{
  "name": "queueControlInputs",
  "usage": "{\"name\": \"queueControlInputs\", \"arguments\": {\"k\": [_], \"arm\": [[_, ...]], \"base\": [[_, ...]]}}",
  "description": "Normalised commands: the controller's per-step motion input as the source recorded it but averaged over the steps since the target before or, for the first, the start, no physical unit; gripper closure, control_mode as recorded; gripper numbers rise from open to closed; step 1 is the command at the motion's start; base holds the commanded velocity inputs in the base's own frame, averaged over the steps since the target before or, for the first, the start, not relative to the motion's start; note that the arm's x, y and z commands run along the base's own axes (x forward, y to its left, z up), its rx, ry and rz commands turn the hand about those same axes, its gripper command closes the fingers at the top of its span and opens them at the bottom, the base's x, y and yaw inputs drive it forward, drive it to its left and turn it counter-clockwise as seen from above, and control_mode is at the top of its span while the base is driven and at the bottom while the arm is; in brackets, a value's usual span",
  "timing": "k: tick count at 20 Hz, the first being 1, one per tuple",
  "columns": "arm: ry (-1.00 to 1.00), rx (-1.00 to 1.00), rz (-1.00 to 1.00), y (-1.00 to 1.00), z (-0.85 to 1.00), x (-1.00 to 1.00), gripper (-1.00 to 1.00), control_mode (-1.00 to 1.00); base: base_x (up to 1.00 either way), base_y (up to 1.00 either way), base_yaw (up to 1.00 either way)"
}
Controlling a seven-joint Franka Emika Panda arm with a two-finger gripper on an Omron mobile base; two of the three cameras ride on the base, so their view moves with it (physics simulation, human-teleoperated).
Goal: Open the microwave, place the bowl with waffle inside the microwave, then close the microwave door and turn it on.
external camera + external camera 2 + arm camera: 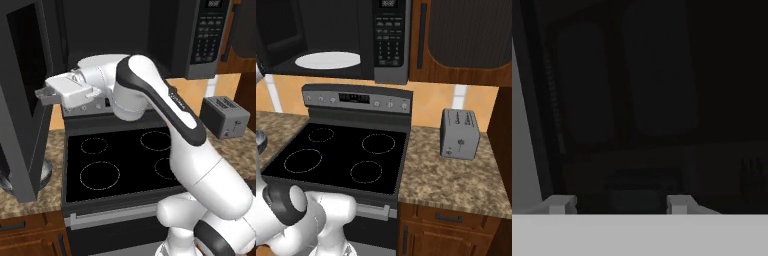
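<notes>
The microwave door (25, 95) hangs swung open at left, so opening looks done; the gripper (42, 95) sits against it, jaws apart, empty; next, fetch the bowl (15, 182) behind the door on the counter (30, 210).

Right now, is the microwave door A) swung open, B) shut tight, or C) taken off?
A: the microwave door stands swung out to the left, and the white turntable shows inside the open microwave.
</notes>
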Motion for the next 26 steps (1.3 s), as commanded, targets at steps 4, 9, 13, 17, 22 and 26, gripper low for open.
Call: {"name": "queueControlInputs", "arguments": {"k": [4,9,13,17,22,26], "arm": [[-0.07,0.00,-0.19,-0.78,0.08,-0.71,-1.00,-1.00],[-0.03,0.00,-0.22,-0.98,0.21,-0.56,-1.00,-1.00],[0.08,-0.07,-0.30,-0.80,0.38,-0.20,-1.00,-1.00],[0.16,-0.10,-0.37,-0.92,0.35,-0.05,-1.00,-1.00],[0.30,-0.17,-0.42,-0.78,0.12,0.00,-1.00,-1.00],[0.43,-0.25,-0.36,-0.12,-0.02,0.04,-1.00,-1.00]], "base": [[0.00,0.00,0.00],[0.00,0.00,0.00],[0.00,0.00,0.00],[0.00,0.00,0.00],[0.00,0.00,0.00],[0.00,0.00,0.00]]}}
